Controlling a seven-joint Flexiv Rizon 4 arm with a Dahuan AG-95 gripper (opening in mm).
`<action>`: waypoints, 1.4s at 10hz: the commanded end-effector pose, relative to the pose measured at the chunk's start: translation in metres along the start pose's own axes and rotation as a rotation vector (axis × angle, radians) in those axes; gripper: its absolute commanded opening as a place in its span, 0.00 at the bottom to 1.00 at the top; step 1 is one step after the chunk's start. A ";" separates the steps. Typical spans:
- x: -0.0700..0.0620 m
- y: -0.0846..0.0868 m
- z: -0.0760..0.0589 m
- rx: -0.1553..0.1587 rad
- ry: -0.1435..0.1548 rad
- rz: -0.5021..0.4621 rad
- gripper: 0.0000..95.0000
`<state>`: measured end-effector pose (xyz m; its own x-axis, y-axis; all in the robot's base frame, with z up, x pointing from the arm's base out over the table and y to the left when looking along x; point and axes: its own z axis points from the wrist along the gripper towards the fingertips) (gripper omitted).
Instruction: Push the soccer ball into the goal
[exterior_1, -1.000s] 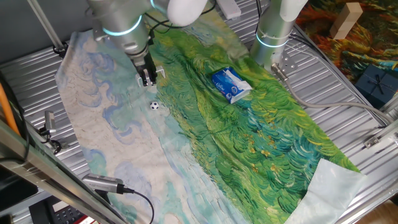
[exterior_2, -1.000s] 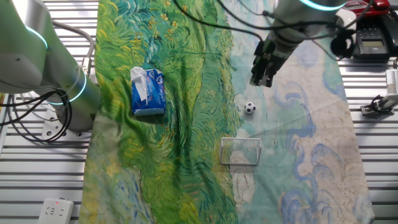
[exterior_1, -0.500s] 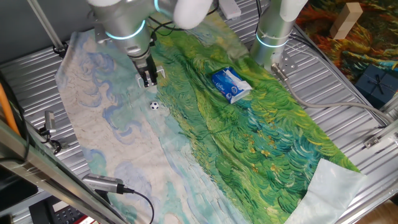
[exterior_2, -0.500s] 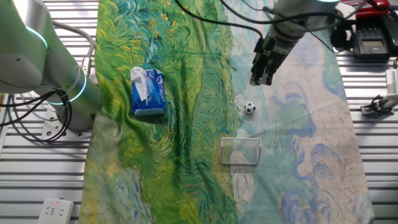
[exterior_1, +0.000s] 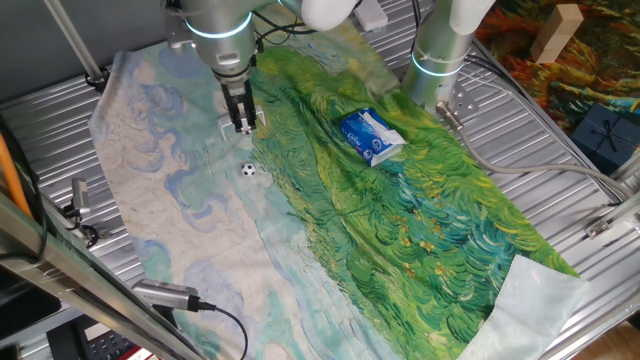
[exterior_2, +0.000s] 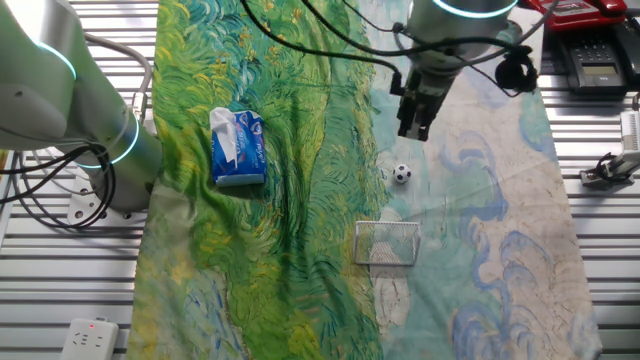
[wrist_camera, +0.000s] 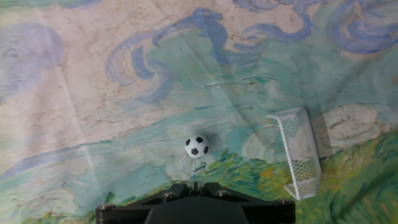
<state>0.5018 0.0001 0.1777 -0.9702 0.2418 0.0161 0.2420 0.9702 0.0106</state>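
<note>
In one fixed view, the hand (exterior_1: 243, 126) hangs in the upper left of the frame, just above the soccer ball (exterior_1: 248, 170), which lies apart from it on the painted cloth (exterior_1: 420, 220) over the counter (exterior_1: 45, 150). The fingers look pressed together, closed on nothing. A bit of white frame shows beside the fingers (probably the goal, mostly hidden here). The blue packet (exterior_1: 369, 136) sits right of center; its white lettering is too small to read.

In the other fixed view, the hand (exterior_2: 413, 127) is upper right of center, the ball (exterior_2: 401, 174) just below it, and the goal (exterior_2: 387, 243) lower still and slightly left. The ball is not directly above the middle of the mouth, so a push down the frame that drifts right could send it past the right post. The cloth's wrinkles could also deflect so light a ball. No writing on the packet (exterior_2: 237, 148) is legible.

In the hand view, the ball (wrist_camera: 196, 147) sits just above the hand's dark housing, with the goal (wrist_camera: 298, 153) to the right, seen side-on. A glancing touch would likely squirt the ball sideways.
</note>
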 end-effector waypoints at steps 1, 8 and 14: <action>-0.005 0.006 0.001 0.007 0.020 0.012 0.00; 0.001 0.008 0.033 -0.015 -0.021 0.002 0.00; 0.000 0.009 0.030 0.095 0.070 0.016 0.00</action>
<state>0.5002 0.0086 0.1480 -0.9668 0.2556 0.0000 0.2551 0.9649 -0.0626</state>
